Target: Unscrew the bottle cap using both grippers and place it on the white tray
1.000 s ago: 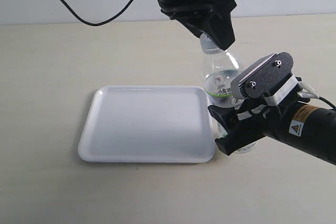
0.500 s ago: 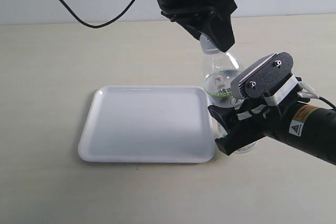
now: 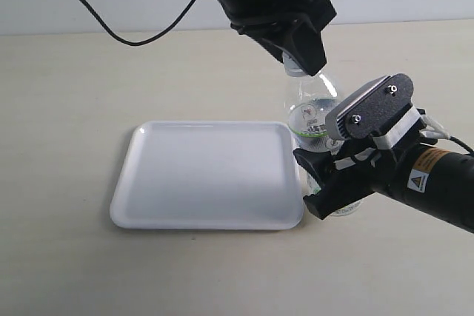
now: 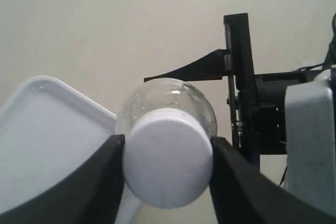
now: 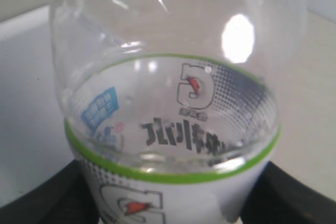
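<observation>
The clear bottle [image 3: 314,112] with its white-and-green label stands upright just off the right edge of the white tray [image 3: 200,175]. My left gripper [image 3: 298,63] comes down from above and is shut on the white bottle cap [image 3: 294,70], which sits at the bottle's neck. In the left wrist view the cap [image 4: 168,156] fills the gap between both black fingers [image 4: 100,182], with the bottle's shoulder [image 4: 202,109] behind it. My right gripper [image 3: 326,190] is shut on the bottle's lower body. The right wrist view shows the label [image 5: 173,129] close up between the dark fingers [image 5: 47,198].
The beige table [image 3: 74,79] runs around the tray on all sides. A black cable [image 3: 111,31] hangs from the left arm at the back. The right arm's body [image 3: 422,175] lies low over the table at the right. The tray's corner [image 4: 42,135] shows beside the cap.
The left gripper has turned a little on the cap, and its cable has swung slightly. The bottle, tray and right arm have not moved.
</observation>
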`<action>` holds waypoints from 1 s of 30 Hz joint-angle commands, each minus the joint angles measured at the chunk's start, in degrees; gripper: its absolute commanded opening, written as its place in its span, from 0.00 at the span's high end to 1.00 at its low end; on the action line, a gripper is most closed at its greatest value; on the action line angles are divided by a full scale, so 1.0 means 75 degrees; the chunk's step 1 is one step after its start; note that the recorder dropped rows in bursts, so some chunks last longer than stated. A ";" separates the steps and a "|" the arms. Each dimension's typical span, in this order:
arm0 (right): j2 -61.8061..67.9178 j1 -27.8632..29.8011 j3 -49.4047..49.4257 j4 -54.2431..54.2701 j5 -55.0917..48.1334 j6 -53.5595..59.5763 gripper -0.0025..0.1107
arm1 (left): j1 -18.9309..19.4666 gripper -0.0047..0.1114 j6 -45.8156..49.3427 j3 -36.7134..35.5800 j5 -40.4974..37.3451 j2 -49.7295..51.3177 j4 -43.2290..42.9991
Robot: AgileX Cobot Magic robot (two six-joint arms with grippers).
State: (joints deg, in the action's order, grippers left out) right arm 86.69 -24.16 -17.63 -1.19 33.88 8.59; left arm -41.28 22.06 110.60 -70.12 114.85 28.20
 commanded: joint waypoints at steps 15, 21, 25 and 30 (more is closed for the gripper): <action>-0.0074 -0.0025 -0.0069 -0.0060 0.0235 0.0153 0.98 | -0.0008 0.96 -0.3100 -0.0002 0.0021 -0.0025 -0.0038; -0.0074 -0.0025 -0.0069 -0.0060 0.0317 0.0219 0.98 | -0.0237 0.96 -0.4893 -0.0002 0.0021 -0.0042 -0.1016; -0.0074 -0.0025 -0.0069 -0.0060 0.0402 0.0219 0.98 | -0.0377 0.96 -0.5863 -0.0002 0.0021 -0.0042 -0.1083; -0.0074 -0.0025 -0.0069 -0.0060 0.0450 0.0219 0.98 | -0.0491 0.96 -0.7218 -0.0002 0.0021 -0.0053 -0.1343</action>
State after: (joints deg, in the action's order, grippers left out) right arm 86.69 -24.16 -17.63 -1.42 32.39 10.13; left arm -44.19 -25.70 110.60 -69.82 114.85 19.70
